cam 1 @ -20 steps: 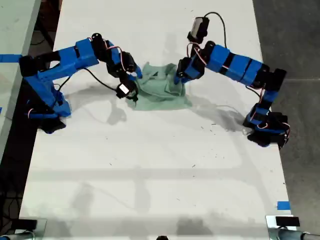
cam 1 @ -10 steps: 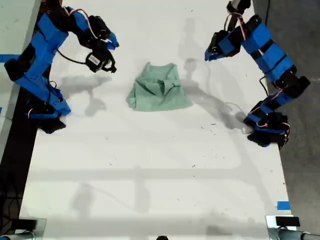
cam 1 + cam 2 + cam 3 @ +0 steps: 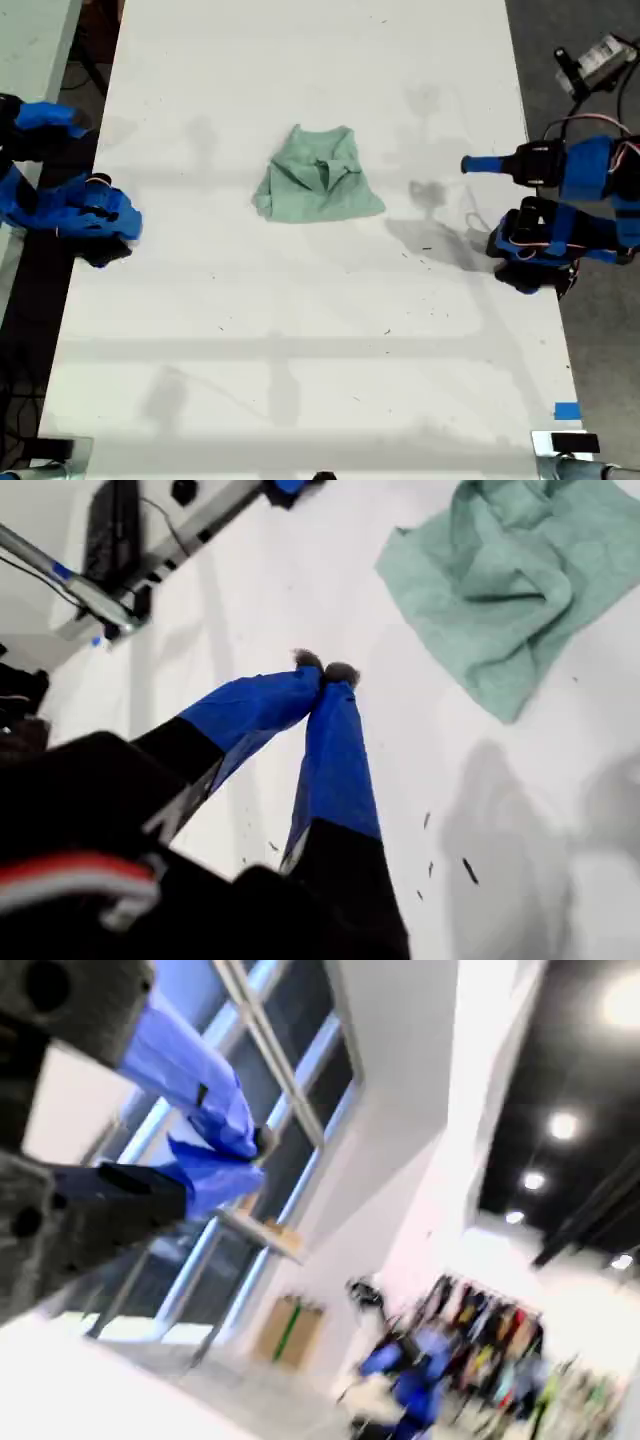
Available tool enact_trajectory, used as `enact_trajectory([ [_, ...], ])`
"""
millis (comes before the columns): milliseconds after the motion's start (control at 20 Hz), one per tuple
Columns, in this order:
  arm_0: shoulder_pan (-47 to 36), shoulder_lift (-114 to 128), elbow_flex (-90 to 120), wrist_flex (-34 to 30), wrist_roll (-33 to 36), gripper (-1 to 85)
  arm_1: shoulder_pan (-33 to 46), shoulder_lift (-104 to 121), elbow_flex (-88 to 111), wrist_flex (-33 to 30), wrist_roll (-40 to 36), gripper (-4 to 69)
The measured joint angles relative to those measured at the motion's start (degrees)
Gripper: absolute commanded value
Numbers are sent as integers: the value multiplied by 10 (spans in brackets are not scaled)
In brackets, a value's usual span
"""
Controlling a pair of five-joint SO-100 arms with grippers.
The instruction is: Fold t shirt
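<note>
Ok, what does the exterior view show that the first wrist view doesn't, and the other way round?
Exterior view only: the whole table, blue arms at both sides of that view, blue tape at its lower right. First wrist view only: my first gripper, fingers shut tip to tip, empty. Both: the mint t shirt bundled on the table, nothing touching it.

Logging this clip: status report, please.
My first gripper shut, empty, off the cloth. My second gripper shut, pointing away. T shirt bunched mid-table, untouched. Nothing in the way.
</note>
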Motion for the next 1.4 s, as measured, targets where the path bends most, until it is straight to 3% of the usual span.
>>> enact_trajectory([
  [100, 62, 20, 221, -109, 15, 40, -65, 149, 180, -58, 54, 21],
  [150, 68, 26, 301, -128, 17, 58, -105, 179, 258, -82, 71, 30],
  [250, 74, 34, 359, -122, 17, 58, -200, 191, 406, -185, 94, 35],
  [350, 71, 37, 389, -93, 16, 58, -218, 197, 510, -246, 105, 36],
  [450, 70, 37, 409, -67, 16, 61, -192, 200, 555, -236, 76, 34],
  [550, 69, 37, 419, -11, 7, 83, -137, 200, 577, -186, 43, 46],
  [700, 54, 37, 421, 43, -24, 98, -130, 200, 578, -156, 87, 46],
  [800, 40, 37, 421, 45, -24, 106, -127, 200, 578, -145, 130, 53],
  [900, 24, 37, 421, 45, -24, 109, -133, 200, 578, -118, 225, 56],
  [1400, 16, 37, 421, 45, -24, 110, -141, 200, 578, -111, 246, 65],
])
